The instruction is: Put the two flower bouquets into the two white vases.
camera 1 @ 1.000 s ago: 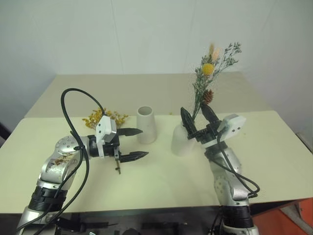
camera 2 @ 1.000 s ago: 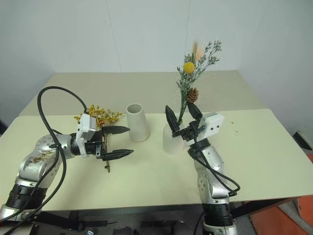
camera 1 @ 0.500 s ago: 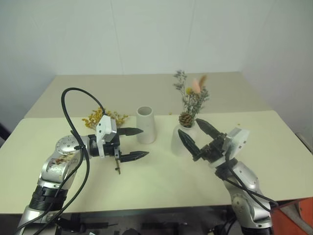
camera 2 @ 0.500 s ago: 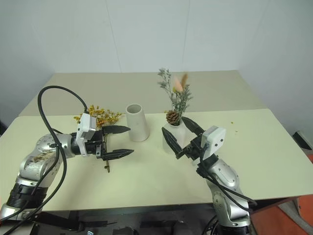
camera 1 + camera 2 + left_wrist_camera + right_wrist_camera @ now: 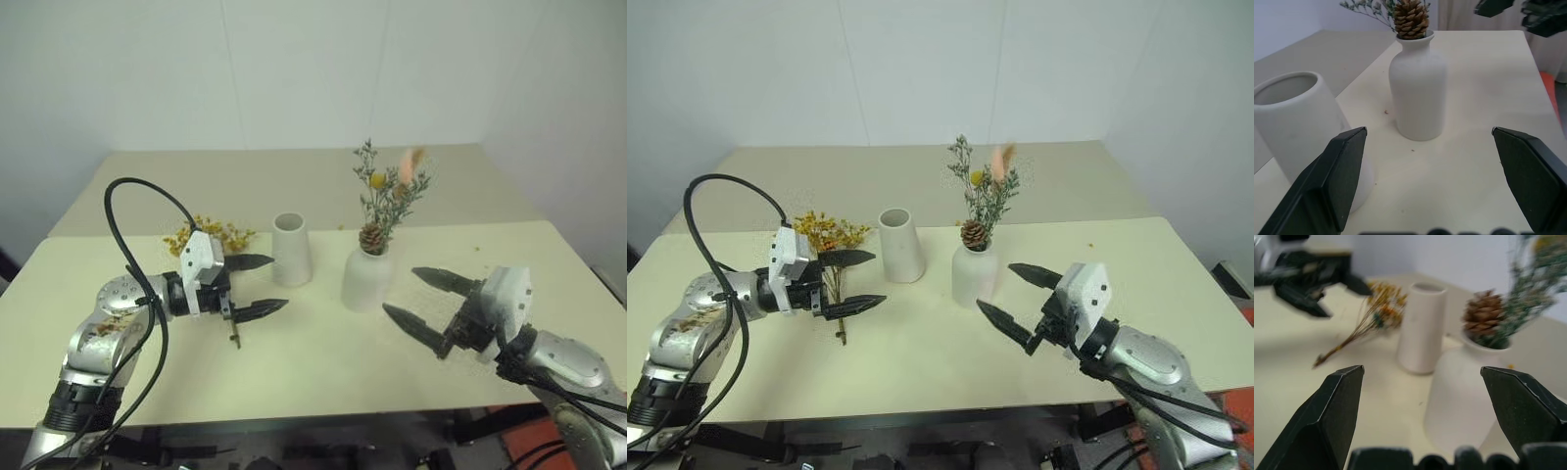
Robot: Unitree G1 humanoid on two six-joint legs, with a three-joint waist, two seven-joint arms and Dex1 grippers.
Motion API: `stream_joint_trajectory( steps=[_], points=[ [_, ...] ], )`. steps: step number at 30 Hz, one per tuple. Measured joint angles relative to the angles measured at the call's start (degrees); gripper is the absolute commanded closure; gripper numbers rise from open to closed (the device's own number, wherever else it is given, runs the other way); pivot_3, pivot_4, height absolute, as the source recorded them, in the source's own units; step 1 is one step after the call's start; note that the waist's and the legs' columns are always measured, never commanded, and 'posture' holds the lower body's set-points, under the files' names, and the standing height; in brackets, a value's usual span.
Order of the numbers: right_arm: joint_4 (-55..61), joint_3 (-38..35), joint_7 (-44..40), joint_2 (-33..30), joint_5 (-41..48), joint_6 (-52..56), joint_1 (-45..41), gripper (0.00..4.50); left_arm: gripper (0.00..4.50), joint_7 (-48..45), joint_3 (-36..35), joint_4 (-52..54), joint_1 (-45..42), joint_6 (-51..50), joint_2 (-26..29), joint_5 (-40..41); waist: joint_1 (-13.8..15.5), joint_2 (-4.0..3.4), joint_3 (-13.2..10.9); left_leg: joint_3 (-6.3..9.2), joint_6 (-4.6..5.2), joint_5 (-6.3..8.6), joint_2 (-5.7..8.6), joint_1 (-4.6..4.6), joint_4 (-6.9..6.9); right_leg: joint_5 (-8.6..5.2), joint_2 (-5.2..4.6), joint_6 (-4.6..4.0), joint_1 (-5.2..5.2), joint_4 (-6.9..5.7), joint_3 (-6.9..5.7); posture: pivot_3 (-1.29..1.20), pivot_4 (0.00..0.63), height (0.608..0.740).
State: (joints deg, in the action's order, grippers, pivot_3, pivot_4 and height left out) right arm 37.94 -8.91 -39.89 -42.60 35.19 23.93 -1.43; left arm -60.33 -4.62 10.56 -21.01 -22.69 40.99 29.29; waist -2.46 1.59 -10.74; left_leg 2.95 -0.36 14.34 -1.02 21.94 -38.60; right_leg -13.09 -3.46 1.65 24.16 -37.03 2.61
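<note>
The wide cream table carries everything. On it the tall white tapered ceramic vase stands empty, just past the tips of the left gripper, whose two black fingers are spread wide with nothing between them. The squat white round vase stands ahead of the right gripper, apart from it; this gripper is also spread wide and empty. The sparse grey-green bouquet with a pinecone stands upright in the squat vase. The bushy yellow-orange bouquet lies flat on the table just behind the left gripper's fingers, its thin stems passing under them
</note>
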Motion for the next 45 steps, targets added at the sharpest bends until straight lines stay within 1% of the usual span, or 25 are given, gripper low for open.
stream_joint_trajectory(
  steps=[2,4,7,10,12,15,17,18,20,21,23,26,28,29,32,36,45],
  points=[
    [1.0,1.1,-2.5,-3.56,0.1,1.9,-1.09,0.01,0.0,2.77,-1.38,1.38,1.45,-2.57,0.52,0.08,0.01,0.0,0.0,-0.01,0.0,0.0,0.0,0.01,-0.01,-0.01,-0.01,0.01,0.0,0.0,0.01,0.0,0.15,0.74],
    [1.59,2.18,-4.16,-6.97,0.29,4.76,-3.42,0.01,0.0,7.53,-3.18,3.91,2.92,-7.07,0.54,0.44,0.06,0.02,-0.01,0.01,0.0,0.0,0.0,0.04,-0.04,0.0,-0.02,0.01,0.0,0.02,0.0,0.0,0.15,0.74],
    [1.33,3.64,-6.58,-8.42,0.93,6.17,-6.14,0.01,0.0,16.65,-5.79,10.03,5.31,-15.15,-0.58,1.25,0.24,0.04,0.0,0.03,0.0,0.01,0.0,0.07,-0.04,0.0,-0.02,0.01,0.0,0.03,-0.04,0.0,0.15,0.74],
    [-0.23,5.62,-9.57,-8.88,0.4,6.16,-8.07,0.01,0.0,27.14,-6.3,17.33,5.74,-24.71,-2.85,1.12,0.75,0.06,-0.01,0.05,0.0,0.01,0.02,0.09,-0.11,0.01,-0.05,0.03,-0.02,0.03,-0.05,0.0,0.15,0.74],
    [-2.07,7.02,-11.69,-9.13,-0.12,6.16,-11.24,0.01,0.0,36.66,-5.96,22.38,3.33,-34.84,-5.6,-0.36,1.05,0.09,-0.03,0.05,0.0,0.0,0.04,0.1,-0.2,0.05,-0.05,0.1,-0.03,0.02,-0.04,0.0,0.15,0.74],
    [-4.51,8.87,-15.28,-9.59,-0.44,6.02,-16.59,0.01,0.0,46.94,-5.6,25.98,-2.31,-49.49,-9.28,-2.87,1.33,0.09,-0.02,0.07,0.0,0.0,0.06,-0.02,-0.21,0.06,-0.03,0.12,-0.13,0.0,-0.05,0.0,0.15,0.74],
    [-6.28,10.27,-17.6,-9.6,-0.95,5.43,-19.68,0.01,0.0,52.48,-5.75,25.79,-5.8,-57.94,-12.5,-5.57,1.39,0.11,-0.01,0.07,0.0,0.0,0.06,-0.02,-0.2,0.06,-0.01,0.11,-0.13,0.01,-0.05,0.0,0.15,0.74],
    [-7.55,11.13,-18.78,-9.45,-1.45,5.2,-21.27,0.01,0.0,55.4,-6.04,23.9,-8.77,-62.85,-15.16,-7.24,1.44,0.11,-0.01,0.07,0.0,0.0,0.07,-0.02,-0.22,0.07,-0.01,0.1,-0.13,0.0,-0.05,0.0,0.15,0.74],
    [-9.04,12.64,-20.06,-8.63,-2.55,4.63,-23.78,0.01,0.0,59.37,-6.87,20.92,-13.15,-67.68,-18.68,-9.34,1.54,0.14,-0.01,0.1,-0.01,0.0,0.08,0.08,-0.21,0.17,-0.02,-0.07,-0.06,0.02,-0.07,0.0,0.15,0.74],
    [-9.85,13.28,-20.76,-8.24,-2.92,4.31,-24.8,0.01,0.0,61.4,-7.76,19.42,-15.53,-68.91,-21.14,-10.26,1.62,0.15,-0.01,0.1,-0.01,0.0,0.09,0.1,-0.21,0.32,-0.04,-0.32,-0.05,0.03,-0.07,0.0,0.15,0.74],
    [-11.08,14.61,-21.79,-7.58,-4.04,3.5,-26.25,0.01,0.0,64.94,-9.16,17.07,-18.56,-69.35,-25.34,-11.53,1.66,0.16,0.0,0.09,-0.02,0.0,0.11,0.11,-0.19,0.34,-0.07,-0.35,-0.06,0.09,-0.07,0.0,0.15,0.74],
    [-12.15,15.4,-22.48,-7.0,-5.42,2.76,-26.69,0.01,0.0,69.13,-9.38,14.04,-19.15,-69.51,-29.7,-13.23,1.63,0.16,0.0,0.09,-0.03,0.0,0.12,0.22,-0.17,0.35,-0.09,-0.37,0.04,0.15,-0.05,0.0,0.15,0.74],
    [-12.46,15.4,-22.5,-6.51,-6.0,2.65,-26.69,0.01,0.0,73.1,-11.08,11.2,-19.16,-69.52,-33.39,-15.57,1.65,0.17,0.0,0.09,-0.03,0.0,0.12,0.22,-0.18,0.37,-0.1,-0.37,0.05,0.15,-0.04,0.0,0.15,0.74],
    [-12.46,15.4,-22.48,-6.32,-6.36,2.58,-26.69,0.01,0.0,74.59,-11.14,10.14,-19.09,-69.52,-34.06,-16.53,1.66,0.17,0.0,0.09,-0.04,0.0,0.12,0.22,-0.18,0.37,-0.1,-0.37,0.05,0.12,-0.05,0.0,0.15,0.74],
    [-12.49,15.37,-22.38,-6.28,-7.48,2.42,-26.27,0.01,0.0,77.49,-11.52,8.91,-19.4,-69.52,-34.67,-18.56,1.67,0.17,0.0,0.09,-0.05,0.0,0.13,0.17,-0.18,0.37,-0.1,-0.37,0.01,0.09,-0.05,0.0,0.15,0.74],
    [-12.48,15.37,-21.87,-5.78,-9.13,2.12,-25.27,0.01,0.0,78.64,-11.87,6.84,-20.95,-69.52,-35.26,-19.78,1.72,0.17,0.01,0.09,-0.08,0.01,0.16,0.19,-0.18,0.37,-0.12,-0.36,0.01,0.1,-0.05,0.0,0.15,0.74],
    [-11.28,15.34,-20.76,-4.76,-9.46,2.12,-24.5,0.01,0.0,75.87,-11.96,-2.03,-25.38,-69.53,-33.75,-21.36,1.6,0.17,0.01,0.1,-0.1,0.0,0.16,0.18,-0.17,0.37,-0.11,-0.36,0.02,0.1,-0.06,0.0,0.15,0.74]
  ],
)
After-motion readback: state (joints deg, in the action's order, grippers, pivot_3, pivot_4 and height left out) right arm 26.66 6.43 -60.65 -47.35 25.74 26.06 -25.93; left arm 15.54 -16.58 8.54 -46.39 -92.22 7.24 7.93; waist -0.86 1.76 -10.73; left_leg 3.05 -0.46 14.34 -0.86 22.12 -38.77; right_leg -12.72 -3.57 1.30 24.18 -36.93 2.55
